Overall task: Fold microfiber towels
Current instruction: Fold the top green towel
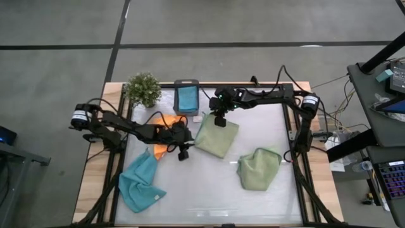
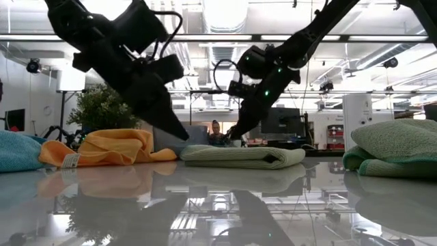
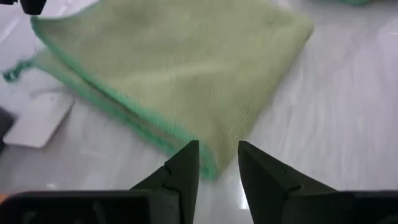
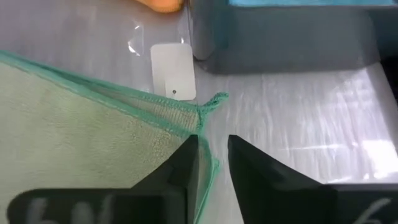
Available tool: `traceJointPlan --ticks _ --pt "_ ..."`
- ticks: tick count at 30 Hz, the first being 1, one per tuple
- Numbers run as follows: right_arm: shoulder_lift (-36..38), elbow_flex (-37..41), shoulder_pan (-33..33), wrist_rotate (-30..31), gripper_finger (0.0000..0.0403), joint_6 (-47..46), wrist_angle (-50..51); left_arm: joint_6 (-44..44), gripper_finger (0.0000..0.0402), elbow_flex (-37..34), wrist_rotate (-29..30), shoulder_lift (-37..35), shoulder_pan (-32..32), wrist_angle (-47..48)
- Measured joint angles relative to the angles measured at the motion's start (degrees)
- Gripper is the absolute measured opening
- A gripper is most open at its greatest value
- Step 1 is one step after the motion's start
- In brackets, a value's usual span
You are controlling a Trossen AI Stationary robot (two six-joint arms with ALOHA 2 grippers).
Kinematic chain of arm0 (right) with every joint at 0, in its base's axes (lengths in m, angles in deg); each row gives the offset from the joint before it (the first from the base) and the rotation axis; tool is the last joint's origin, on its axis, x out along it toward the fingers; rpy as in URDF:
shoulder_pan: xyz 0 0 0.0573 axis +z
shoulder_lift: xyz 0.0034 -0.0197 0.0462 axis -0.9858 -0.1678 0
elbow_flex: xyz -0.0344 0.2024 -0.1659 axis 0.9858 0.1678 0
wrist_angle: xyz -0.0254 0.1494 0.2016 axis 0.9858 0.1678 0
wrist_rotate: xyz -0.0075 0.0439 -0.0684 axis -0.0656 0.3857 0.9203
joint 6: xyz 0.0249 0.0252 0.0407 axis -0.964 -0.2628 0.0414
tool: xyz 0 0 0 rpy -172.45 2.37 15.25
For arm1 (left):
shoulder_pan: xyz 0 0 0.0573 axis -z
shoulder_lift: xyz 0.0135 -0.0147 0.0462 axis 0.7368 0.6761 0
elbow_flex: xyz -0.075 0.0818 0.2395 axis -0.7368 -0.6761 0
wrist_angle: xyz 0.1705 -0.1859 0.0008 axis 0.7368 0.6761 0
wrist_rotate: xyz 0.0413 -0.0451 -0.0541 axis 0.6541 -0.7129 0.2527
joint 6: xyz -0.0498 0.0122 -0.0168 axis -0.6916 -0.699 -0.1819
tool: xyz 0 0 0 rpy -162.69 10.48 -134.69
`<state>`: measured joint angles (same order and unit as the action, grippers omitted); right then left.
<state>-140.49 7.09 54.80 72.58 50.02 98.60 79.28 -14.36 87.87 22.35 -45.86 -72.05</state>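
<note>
Nearest my overhead camera's bottom edge lies the crumpled light blue towel [image 1: 140,183], well off to the left-arm side of the folded green towel [image 1: 216,135], which I use as my landmark. A second, bunched green towel [image 1: 258,168] sits on the near side of the landmark towards the right arm, apart from it.

The folded green towel lies flat near the middle of the table [image 1: 209,190], folded in layers with a darker green hem.

Left gripper [image 1: 183,153] sits just beside the landmark's corner nearest the left arm. In its wrist view I see its fingers [image 3: 183,171] slightly parted with a narrow gap, tips at the towel's hemmed edge, pinching nothing.

Right gripper [image 1: 219,120] sits at the landmark's far corner. Its fingers [image 4: 186,165] are also slightly parted; the hem corner lies right at the tips, and I can't tell whether they touch it.

An orange towel [image 1: 158,134] lies heaped under the left arm's wrist, beside the landmark.

Farther back: a small white tag [image 4: 173,71] on the table, then a dark grey box [image 1: 186,98] holding a blue towel [image 1: 186,99], and a potted plant [image 1: 143,88] at the far edge.
</note>
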Motion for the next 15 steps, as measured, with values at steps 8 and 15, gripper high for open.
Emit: traceJointPlan --ticks 8,15 --pt "6.02 1.83 2.66 -4.20 0.0083 -5.04 4.92 1.66 0.0097 0.84 0.93 1.91 0.07 -8.96" --pt "10.47 9.53 10.89 -5.61 0.0040 -9.82 -1.26 1.70 0.0097 1.66 2.74 5.43 0.04 -12.61"
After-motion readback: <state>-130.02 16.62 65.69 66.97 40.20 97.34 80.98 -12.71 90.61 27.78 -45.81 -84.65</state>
